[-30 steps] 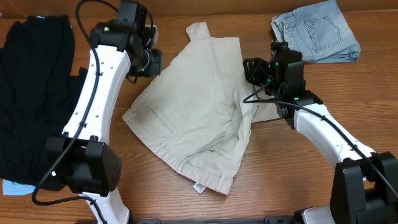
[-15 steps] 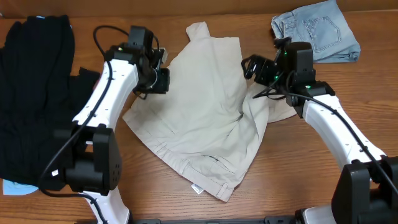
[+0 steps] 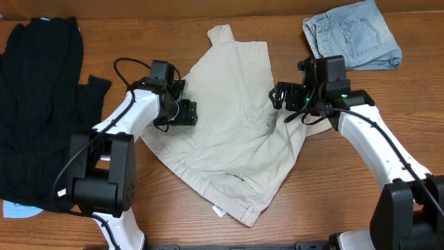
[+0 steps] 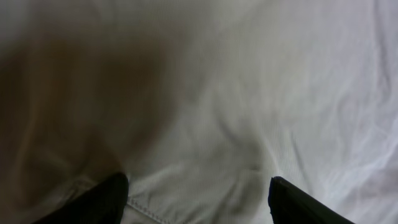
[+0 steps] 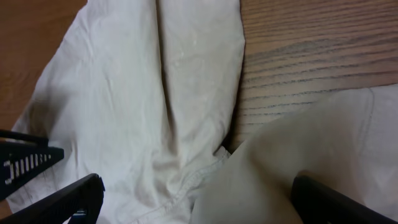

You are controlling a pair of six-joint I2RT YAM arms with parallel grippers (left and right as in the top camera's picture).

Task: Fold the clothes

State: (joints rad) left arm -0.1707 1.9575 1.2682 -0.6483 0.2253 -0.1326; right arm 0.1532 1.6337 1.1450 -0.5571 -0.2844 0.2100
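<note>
Black clothes pile (image 3: 38,104) sits at 9 o'clock on the table (image 3: 333,194). Left gripper (image 3: 184,112) is low over the khaki shorts (image 3: 222,139) at their 9 o'clock edge, jaws spread apart. The shorts lie rumpled mid-table. Right gripper (image 3: 277,96) is at their 3 o'clock edge, jaws wide apart too. Denim shorts (image 3: 354,35) sit at 1 o'clock.

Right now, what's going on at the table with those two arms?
Both arms are at the beige shorts, which lie spread out mid-table. The left gripper is open over the shorts' left edge. The right gripper is open at their right side, where the fabric is bunched. Neither appears to be gripping cloth. A black garment lies at the left and a denim piece at the top right.
</note>
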